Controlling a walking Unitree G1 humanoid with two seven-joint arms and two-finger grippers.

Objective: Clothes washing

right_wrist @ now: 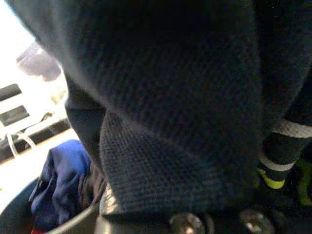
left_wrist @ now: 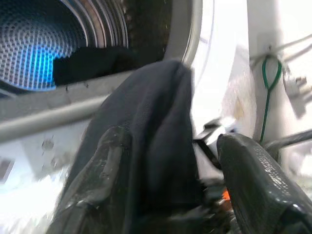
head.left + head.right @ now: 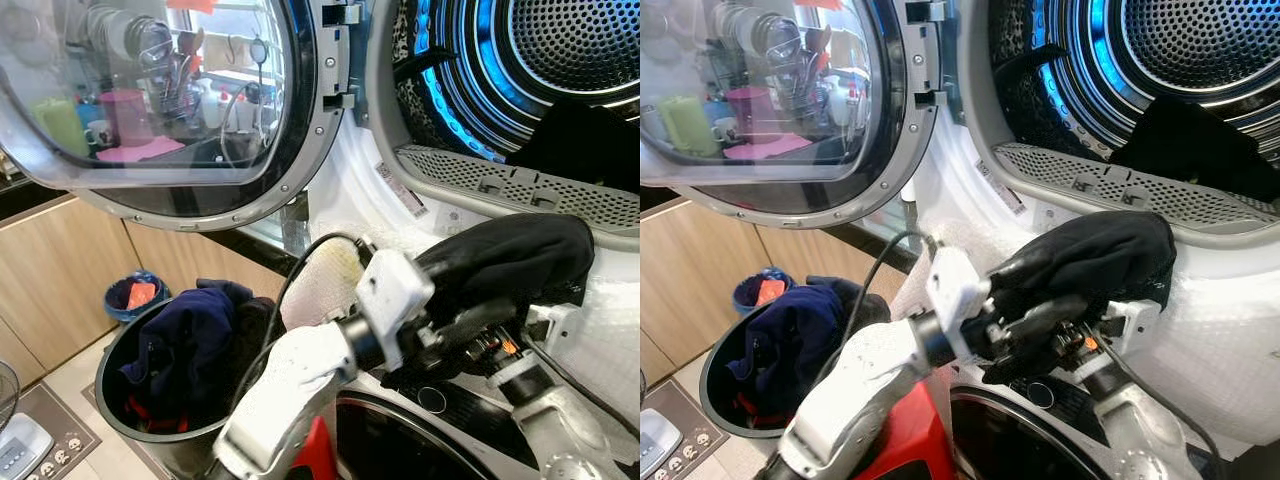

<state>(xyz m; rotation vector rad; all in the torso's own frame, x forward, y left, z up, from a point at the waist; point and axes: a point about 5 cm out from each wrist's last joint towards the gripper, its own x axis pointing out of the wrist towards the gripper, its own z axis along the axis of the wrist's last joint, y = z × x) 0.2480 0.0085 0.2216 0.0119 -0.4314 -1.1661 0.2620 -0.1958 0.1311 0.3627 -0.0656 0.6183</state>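
Below the open drum (image 3: 560, 60) | dark garment (image 3: 510, 255) bunched just under the door rim | left gripper (image 3: 455, 330) fingers (image 2: 97, 185) open wide around it; right gripper fingers: cannot tell | lift clear of lint grille (image 3: 520, 185), push far inside | basket (image 3: 120, 400) near left holds more clothes.

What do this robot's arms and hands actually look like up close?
Each arm is silvery-white metal with rounded segments; the left arm carries a boxy white wrist block and a thin black cable looping over it. The right arm shows a little orange and exposed wiring near its wrist. The fingers are long, glossy black and scuffed.
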